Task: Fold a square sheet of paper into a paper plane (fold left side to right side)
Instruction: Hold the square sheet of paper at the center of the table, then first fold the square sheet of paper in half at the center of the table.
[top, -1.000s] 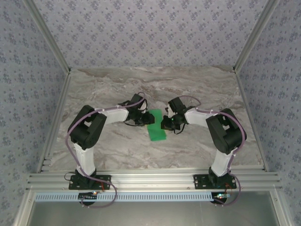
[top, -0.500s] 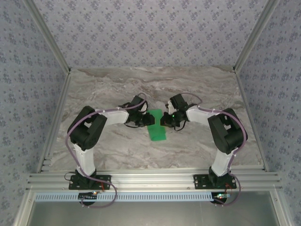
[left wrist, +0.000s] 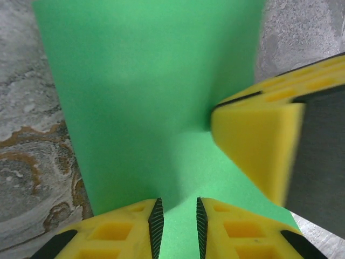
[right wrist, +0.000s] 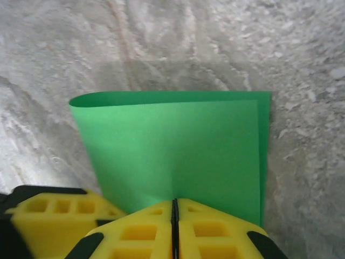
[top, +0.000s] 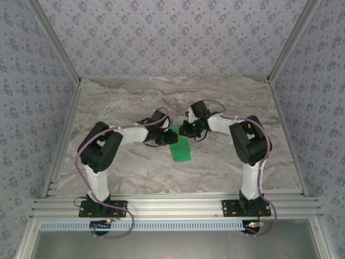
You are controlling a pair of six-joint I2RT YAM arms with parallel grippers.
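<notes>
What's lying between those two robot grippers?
The folded square sheet of paper, bright green, lies between the left gripper and the right gripper, clearest in the top view.

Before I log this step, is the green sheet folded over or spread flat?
Folded over: the green sheet loops round at one side, with two layered edges opposite.

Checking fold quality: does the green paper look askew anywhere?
The square sheet of paper is doubled over, but its lower layer peeks out along the right edge in the right wrist view, and the fold looks rounded.
</notes>
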